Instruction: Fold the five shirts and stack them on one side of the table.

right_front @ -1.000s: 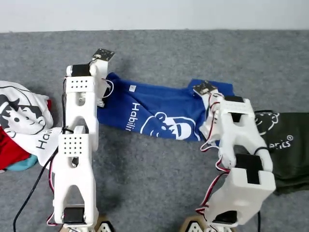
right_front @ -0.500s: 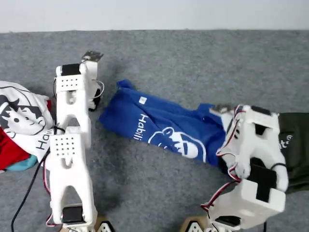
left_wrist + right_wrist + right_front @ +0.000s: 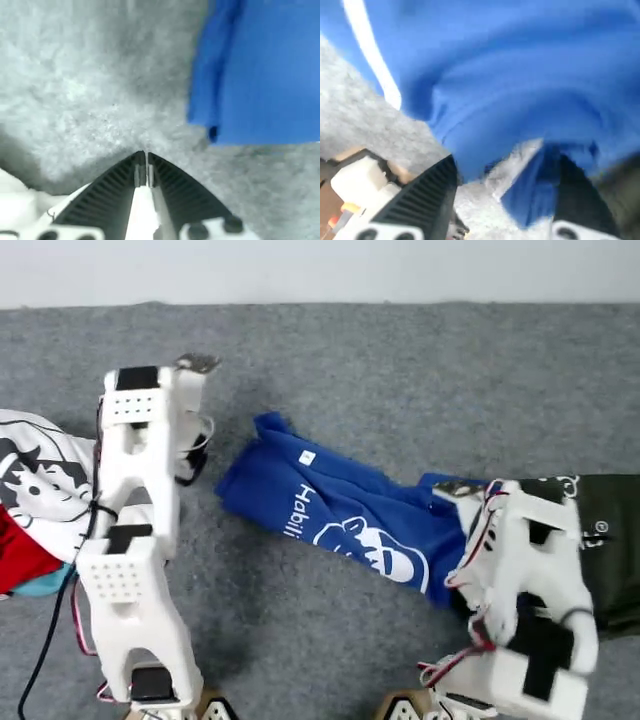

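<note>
Here's the blue shirt (image 3: 340,510), stretched on a slant across the middle of the table (image 3: 350,360). One crumpled end points toward the far left. The other runs toward the near right corner and slips under the right arm (image 3: 525,560). Its white print faces up, and a small white tag shows near the far end.

Over to the right gripper (image 3: 506,160): its jaws stand wide apart with blue cloth bunched between them. A fold lies against one finger and grey table shows through the gap (whether the cloth is really pinched, I can't tell).

Now the left gripper (image 3: 141,160): it's closed, tips pressed together with nothing between them. It sits low over bare table just beside the shirt's far-left end, without touching it. From above, the left arm (image 3: 140,470) reaches from the near edge toward the far left.

At the left edge there's a pile. The white shirt (image 3: 40,470) with a cartoon face is on top, the red shirt (image 3: 20,550) lies under it, and a bit of teal cloth (image 3: 45,580) peeks out at the near side.

At the right edge lies the dark shirt (image 3: 610,540), flat and pale-printed, with the right arm partly covering it. The blue shirt's near end comes just beside it, though the arm hides whether they touch.
</note>
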You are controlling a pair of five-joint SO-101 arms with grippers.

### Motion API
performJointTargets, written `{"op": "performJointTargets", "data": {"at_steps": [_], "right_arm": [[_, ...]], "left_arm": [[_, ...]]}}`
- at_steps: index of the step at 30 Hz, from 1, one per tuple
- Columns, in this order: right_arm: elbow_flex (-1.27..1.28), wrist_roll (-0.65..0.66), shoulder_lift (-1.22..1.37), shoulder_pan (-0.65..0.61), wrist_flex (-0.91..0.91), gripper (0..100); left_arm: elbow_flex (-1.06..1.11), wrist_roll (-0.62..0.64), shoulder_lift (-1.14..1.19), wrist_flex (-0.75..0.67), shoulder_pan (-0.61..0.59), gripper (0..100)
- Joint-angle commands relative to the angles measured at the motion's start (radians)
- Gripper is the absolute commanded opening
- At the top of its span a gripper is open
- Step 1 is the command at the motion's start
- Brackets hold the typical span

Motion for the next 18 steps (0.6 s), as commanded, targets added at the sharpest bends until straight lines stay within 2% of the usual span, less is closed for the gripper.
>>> {"op": "performJointTargets", "data": {"at_steps": [1,4,6,12,18], "right_arm": [[-0.086,-0.009,-0.223,0.005,0.097,31.8],[-0.106,-0.006,-0.354,0.005,0.116,31.8],[-0.104,-0.011,-0.394,0.010,0.128,31.8],[-0.035,-0.015,-0.400,0.021,0.099,31.8],[0.026,-0.080,-0.401,0.021,-0.001,31.8]], "left_arm": [[-0.002,0.055,-0.051,-0.087,0.086,1],[-0.008,0.163,-0.005,-0.203,0.143,1],[-0.005,0.193,0.031,-0.209,0.176,1],[-0.012,0.198,0.124,-0.196,0.175,1],[-0.093,0.198,0.181,-0.169,0.153,1]]}}
